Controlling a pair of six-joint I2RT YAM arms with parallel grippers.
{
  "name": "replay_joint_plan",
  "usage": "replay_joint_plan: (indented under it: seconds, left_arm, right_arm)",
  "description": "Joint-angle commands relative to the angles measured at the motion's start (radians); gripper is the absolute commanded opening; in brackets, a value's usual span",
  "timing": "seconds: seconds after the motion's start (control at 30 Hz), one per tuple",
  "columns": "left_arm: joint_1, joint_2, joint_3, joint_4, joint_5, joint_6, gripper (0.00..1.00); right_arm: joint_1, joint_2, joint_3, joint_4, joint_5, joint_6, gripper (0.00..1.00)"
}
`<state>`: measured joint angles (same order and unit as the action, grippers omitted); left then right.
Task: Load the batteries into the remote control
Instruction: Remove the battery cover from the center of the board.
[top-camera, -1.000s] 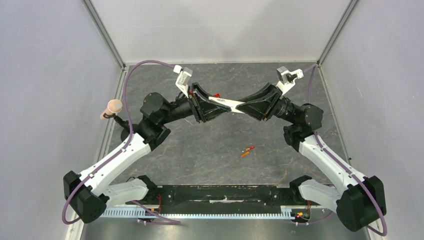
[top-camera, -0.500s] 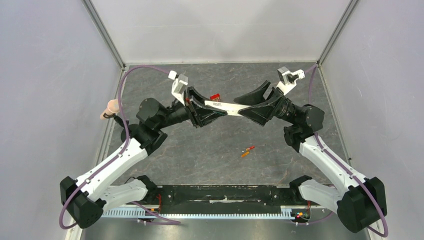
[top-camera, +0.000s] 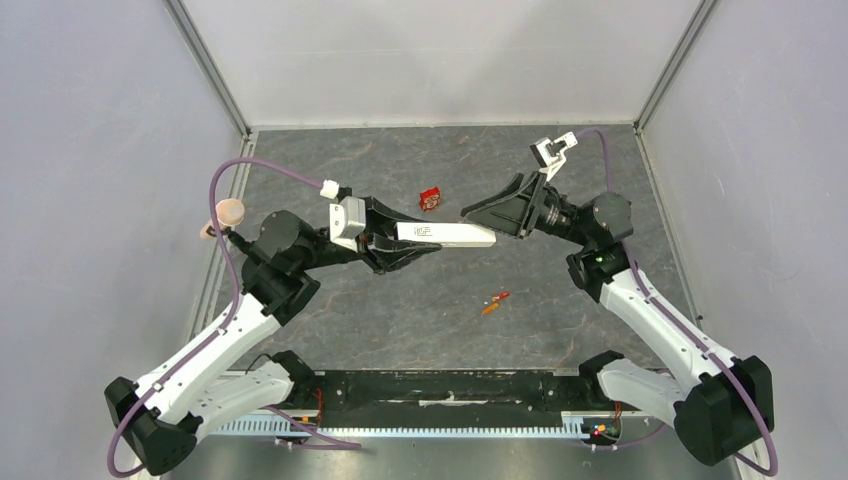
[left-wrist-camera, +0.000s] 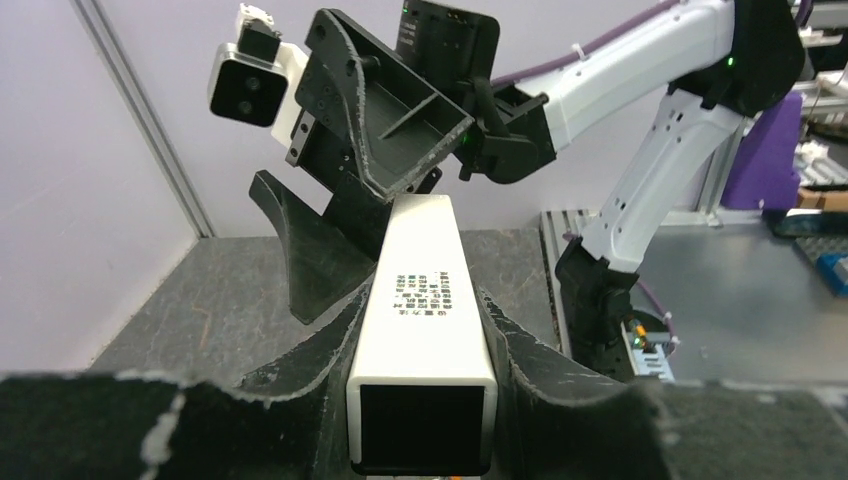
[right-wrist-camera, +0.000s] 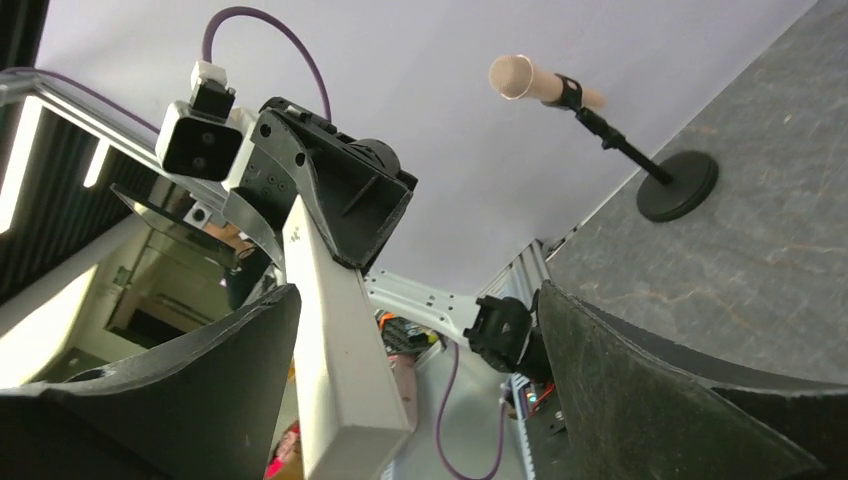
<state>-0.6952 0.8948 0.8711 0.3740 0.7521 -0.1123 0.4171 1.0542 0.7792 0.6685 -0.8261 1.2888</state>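
Observation:
The remote control (top-camera: 447, 234) is a slim white bar held in the air over the middle of the table, with my left gripper (top-camera: 400, 241) shut on its left half. In the left wrist view the remote control (left-wrist-camera: 424, 290) sits between both black fingers, its dark end toward the camera. My right gripper (top-camera: 488, 212) stands open at the bar's right end. From the right wrist, the remote control (right-wrist-camera: 338, 350) pokes between the wide-apart fingers, closer to the left finger (right-wrist-camera: 170, 400). Two small orange-red batteries (top-camera: 494, 302) lie on the table below.
A small red square box (top-camera: 430, 198) lies on the grey table behind the remote. A pink-tipped stand (top-camera: 226, 214) rises at the left wall and shows in the right wrist view as the stand (right-wrist-camera: 640, 160). Black rail (top-camera: 450, 388) along the near edge.
My right gripper has opened and let go of the remote. The left arm has drawn back to the left with the remote, which now lies nearly level.

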Motion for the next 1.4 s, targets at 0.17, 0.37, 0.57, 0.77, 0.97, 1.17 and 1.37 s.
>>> replay_joint_plan:
  seconds: [0.17, 0.37, 0.57, 0.77, 0.97, 1.17, 1.37]
  left_arm:
    - [0.003, 0.005, 0.029, -0.027, 0.047, 0.172, 0.02]
    - [0.003, -0.002, 0.030, -0.013, -0.009, 0.162, 0.02]
    - [0.003, -0.011, 0.029, -0.011, -0.050, 0.123, 0.02]
    - [0.005, -0.007, 0.024, 0.007, -0.045, 0.044, 0.02]
    - [0.011, -0.028, -0.004, 0.060, -0.078, 0.006, 0.02]
    - [0.038, -0.054, -0.027, 0.108, -0.099, -0.032, 0.02]
    - [0.057, -0.069, -0.029, 0.101, -0.088, -0.041, 0.02]
  right_arm:
    - [0.040, 0.020, 0.028, 0.014, -0.051, 0.139, 0.86]
    - [0.089, 0.046, -0.004, 0.116, -0.053, 0.190, 0.78]
    - [0.092, 0.065, -0.076, 0.382, -0.025, 0.355, 0.61]
    - [0.093, 0.089, -0.099, 0.485, 0.006, 0.435, 0.39]
    - [0.093, 0.098, -0.137, 0.589, 0.036, 0.514, 0.28]
    - [0.093, 0.109, -0.183, 0.700, 0.070, 0.599, 0.23]
    - [0.091, 0.106, -0.198, 0.693, 0.074, 0.601, 0.26]
